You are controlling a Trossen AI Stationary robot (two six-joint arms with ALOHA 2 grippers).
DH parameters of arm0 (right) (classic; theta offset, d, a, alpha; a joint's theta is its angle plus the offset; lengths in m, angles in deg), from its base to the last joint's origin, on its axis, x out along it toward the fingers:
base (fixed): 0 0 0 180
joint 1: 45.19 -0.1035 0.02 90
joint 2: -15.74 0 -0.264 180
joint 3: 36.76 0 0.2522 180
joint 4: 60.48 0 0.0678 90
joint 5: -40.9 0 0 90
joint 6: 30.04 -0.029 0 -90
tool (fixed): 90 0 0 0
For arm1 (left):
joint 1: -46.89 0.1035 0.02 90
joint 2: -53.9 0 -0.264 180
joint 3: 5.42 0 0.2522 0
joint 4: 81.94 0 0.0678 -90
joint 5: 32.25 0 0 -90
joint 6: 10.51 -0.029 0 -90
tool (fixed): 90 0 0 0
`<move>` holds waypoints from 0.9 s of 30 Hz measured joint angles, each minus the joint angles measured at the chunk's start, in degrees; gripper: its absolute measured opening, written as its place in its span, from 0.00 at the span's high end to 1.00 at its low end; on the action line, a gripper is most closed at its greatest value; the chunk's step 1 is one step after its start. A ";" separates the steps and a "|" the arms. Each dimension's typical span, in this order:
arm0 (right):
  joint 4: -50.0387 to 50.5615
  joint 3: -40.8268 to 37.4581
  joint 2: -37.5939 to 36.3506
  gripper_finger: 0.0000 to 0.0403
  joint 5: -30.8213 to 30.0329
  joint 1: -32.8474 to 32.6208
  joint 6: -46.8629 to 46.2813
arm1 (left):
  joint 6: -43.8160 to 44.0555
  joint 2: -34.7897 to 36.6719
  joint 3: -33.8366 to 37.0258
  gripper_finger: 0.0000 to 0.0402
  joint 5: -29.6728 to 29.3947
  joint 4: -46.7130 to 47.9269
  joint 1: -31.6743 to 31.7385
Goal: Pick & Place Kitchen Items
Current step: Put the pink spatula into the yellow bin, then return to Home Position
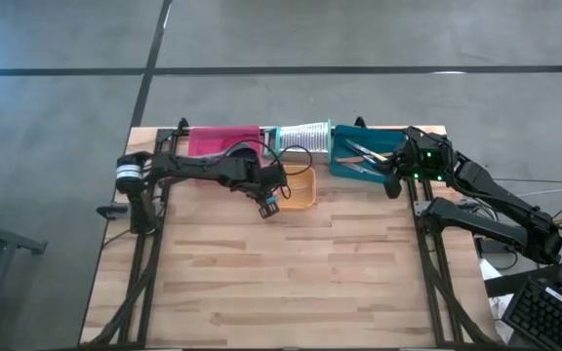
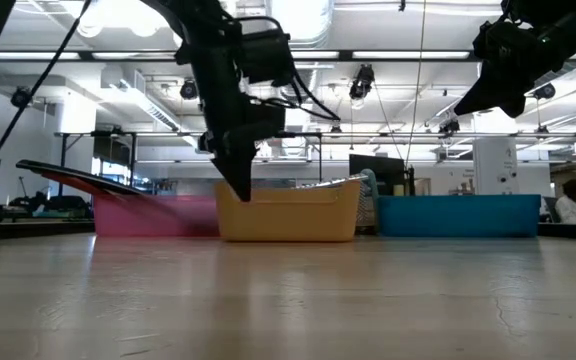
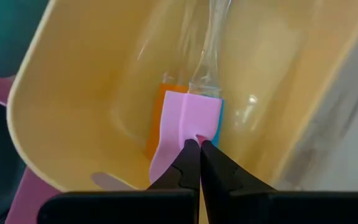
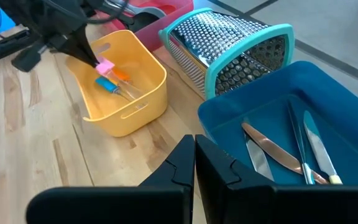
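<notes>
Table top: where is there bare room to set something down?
The wooden table is bare in front of the yellow plastic tray, between both arm bases. The back edge is crowded: pink tray, silver grater, teal tray, plus the left gripper and right gripper.

The left arm reaches from the table's nine o'clock edge toward centre, wrist bent down, its pincer [image 3: 199,144] closed, tips pointing down. The right arm folds back at three o'clock, raised, its pincer [image 4: 194,144] closed too.

The orange tray [image 2: 288,212] wall hides its contents in the low view.
</notes>
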State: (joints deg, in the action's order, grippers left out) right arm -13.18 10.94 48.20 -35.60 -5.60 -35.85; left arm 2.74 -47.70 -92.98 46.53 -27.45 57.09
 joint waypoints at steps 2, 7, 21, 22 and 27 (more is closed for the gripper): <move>-0.02 0.00 0.00 0.98 0.00 0.01 -0.01 | 0.02 -0.98 0.00 1.00 0.08 -0.02 0.27; -0.02 0.00 0.01 0.98 0.00 0.00 -0.01 | 0.10 -2.91 -0.09 1.00 2.40 -0.07 1.46; -0.07 -0.05 -0.01 0.98 0.00 0.02 0.01 | -7.00 -3.26 -3.24 0.74 4.78 0.26 2.22; -0.04 -0.09 -0.01 0.98 0.00 0.00 -0.01 | -7.02 -3.26 -4.07 0.72 4.76 0.40 2.22; -0.06 -0.09 0.01 0.98 0.00 0.01 0.00 | -7.06 -3.23 -9.99 0.60 4.81 6.18 2.21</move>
State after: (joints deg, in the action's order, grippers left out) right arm -13.24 10.85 48.21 -35.60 -5.59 -35.85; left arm -4.32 -50.94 -102.97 51.34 -21.27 59.31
